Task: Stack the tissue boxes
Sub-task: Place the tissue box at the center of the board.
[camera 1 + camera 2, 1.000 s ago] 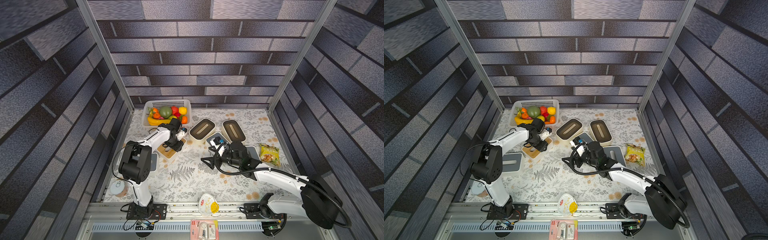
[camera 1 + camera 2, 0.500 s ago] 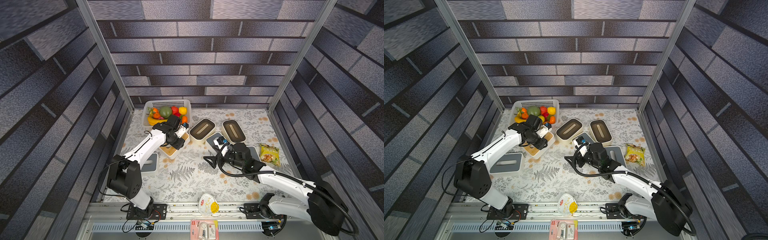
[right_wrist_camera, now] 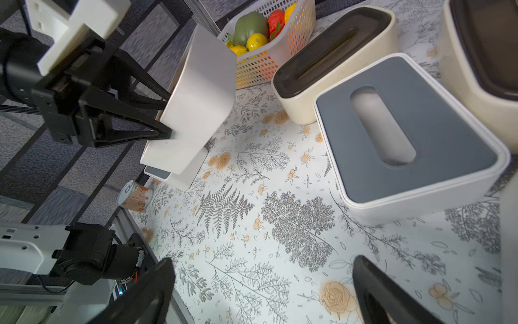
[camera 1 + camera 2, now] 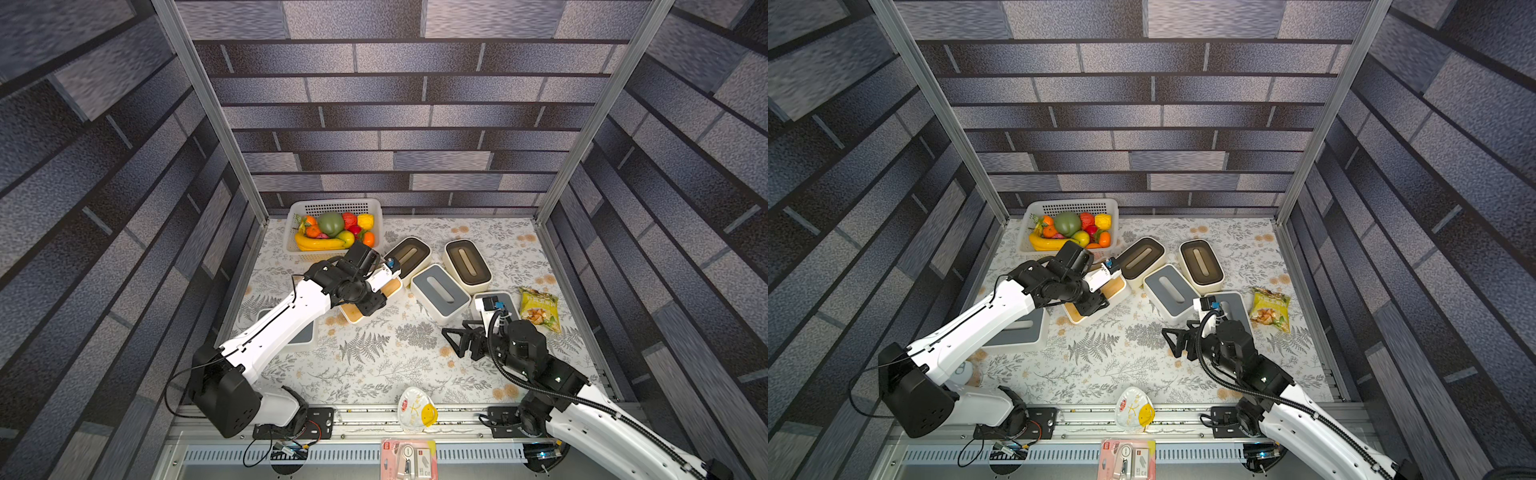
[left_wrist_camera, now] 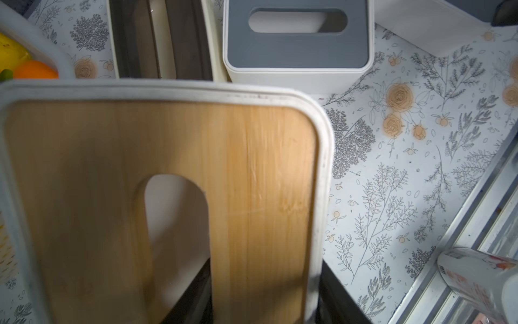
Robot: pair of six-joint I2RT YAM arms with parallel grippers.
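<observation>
My left gripper (image 4: 366, 304) is shut on the white tissue box with a wood lid (image 4: 352, 314), one finger in its slot and one outside its wall. In the right wrist view that box (image 3: 199, 92) hangs tilted above the table. A grey-lidded box (image 4: 440, 291) stands in the middle, with two cream boxes with dark lids (image 4: 409, 253) (image 4: 467, 262) behind it. Another grey-lidded box (image 4: 508, 300) lies partly under my right arm, and a third (image 4: 1021, 332) under my left arm. My right gripper (image 4: 453, 343) is open over bare table.
A white basket (image 4: 332, 206) of fruit stands at the back left, right behind the held box. A snack bag (image 4: 538, 307) lies at the right edge, a can (image 3: 134, 196) at the front left, a white printed tub on the front rail.
My left arm has stretched out and carried the wood-lidded box off the table and toward the middle. My right arm has drawn back toward the front right, its gripper still open.
</observation>
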